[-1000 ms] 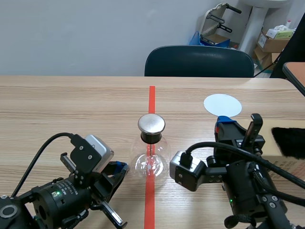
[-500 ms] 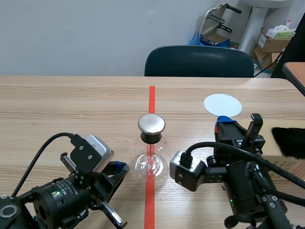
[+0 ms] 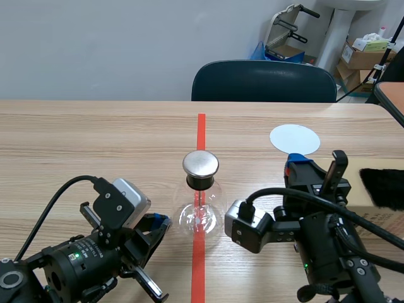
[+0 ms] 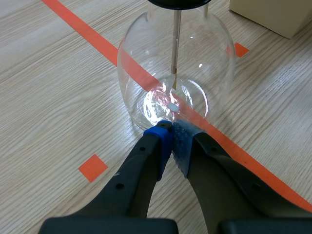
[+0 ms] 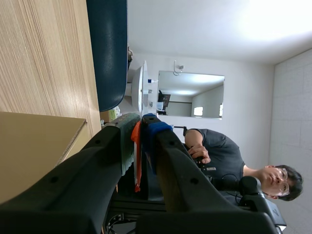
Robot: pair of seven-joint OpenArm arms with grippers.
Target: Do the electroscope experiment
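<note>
Left wrist view: how does your left gripper [image 4: 169,127] stand?
- Fully closed, with nothing held. The glass electroscope flask [image 4: 141,58] stands directly ahead of its fingertips, which sit at the flask's base. You cannot tell whether they touch it.

Right wrist view: and your right gripper [image 5: 139,127]?
- Closed on a thin orange strip [image 5: 137,161] pressed between its pads and pointing away across the table. The flask stands beside that arm, on the side nearer your left arm.

Even bright light, perhaps overhead; glare on the glass flask [image 4: 146,68].
</note>
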